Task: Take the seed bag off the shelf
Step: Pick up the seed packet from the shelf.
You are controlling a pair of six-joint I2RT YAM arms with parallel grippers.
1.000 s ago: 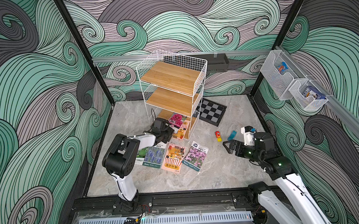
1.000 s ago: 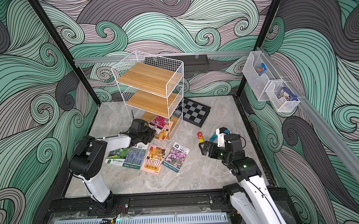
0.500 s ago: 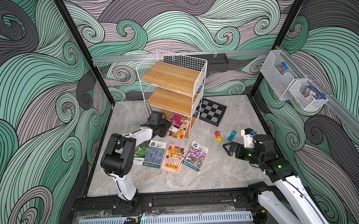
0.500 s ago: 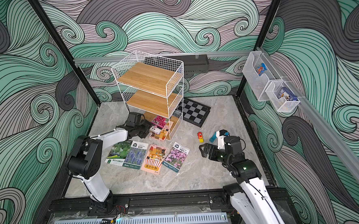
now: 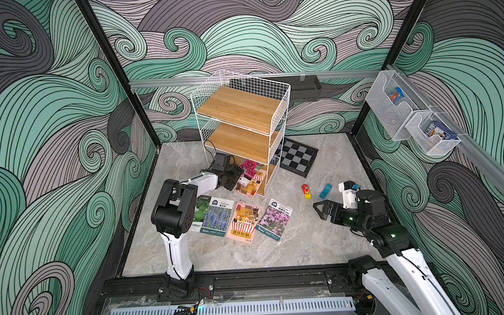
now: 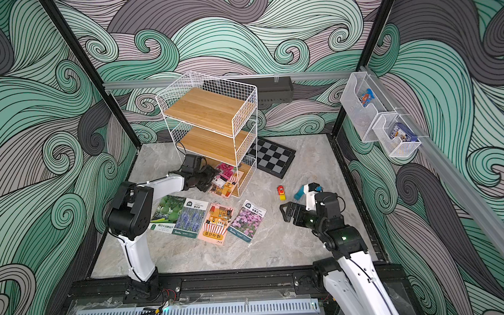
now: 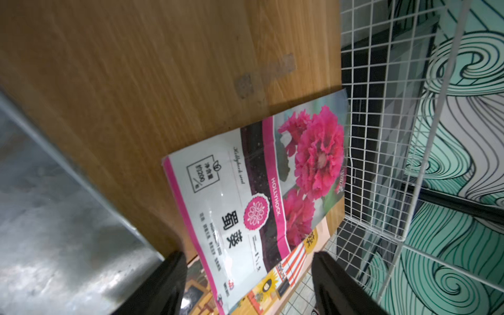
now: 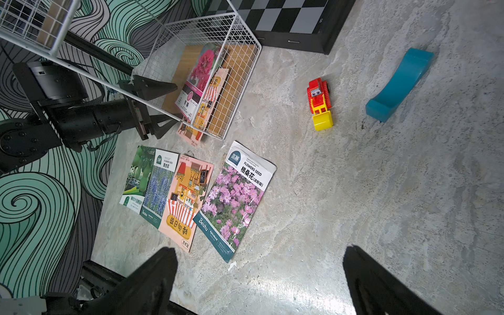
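Marble tabletop (image 5: 309,250): the seed bag (image 7: 245,191) lies on the bottom board of the shelf (image 5: 239,108), ahead of the left gripper (image 7: 248,255), long axis toward its spread, empty jaws; right gripper (image 5: 318,211), also spread, well apart.

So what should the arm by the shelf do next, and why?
Probably ease the left gripper forward and close on the hollyhock seed packet. In the left wrist view the packet's near end shows between the open jaws, not yet gripped. It lies on the shelf, on its bottom board, on top of a striped orange packet.
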